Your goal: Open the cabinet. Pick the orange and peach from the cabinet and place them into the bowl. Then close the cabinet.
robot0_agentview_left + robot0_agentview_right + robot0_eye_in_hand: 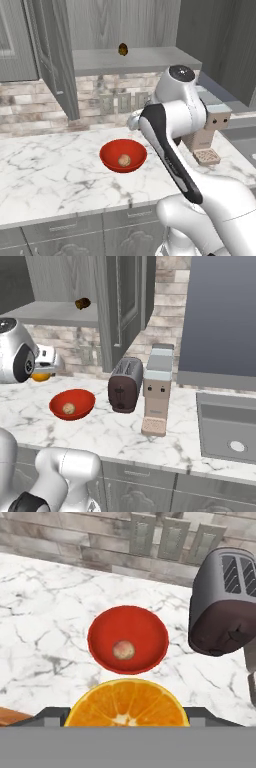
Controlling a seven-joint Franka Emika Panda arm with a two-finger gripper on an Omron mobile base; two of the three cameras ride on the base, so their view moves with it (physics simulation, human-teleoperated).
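Observation:
The cabinet (135,60) stands open, its doors (120,306) swung out and its grey shelf (55,313) bare but for one small dark object. My gripper (125,714) hangs high above the counter a little in front of the red bowl (145,632), shut on the orange (125,704), which shows a cut face between the fingers. From the right base view the orange (41,376) peeks out under the gripper (42,372). The peach (123,650) lies in the bowl (107,150), a small tan ball (124,160) near the middle of it (68,408).
A dark brown-and-yellow object (122,49) sits on the cabinet shelf. A toaster (125,385) and a coffee machine (157,388) stand right of the bowl, with a sink (227,426) beyond. Wall outlets (172,539) line the brick backsplash.

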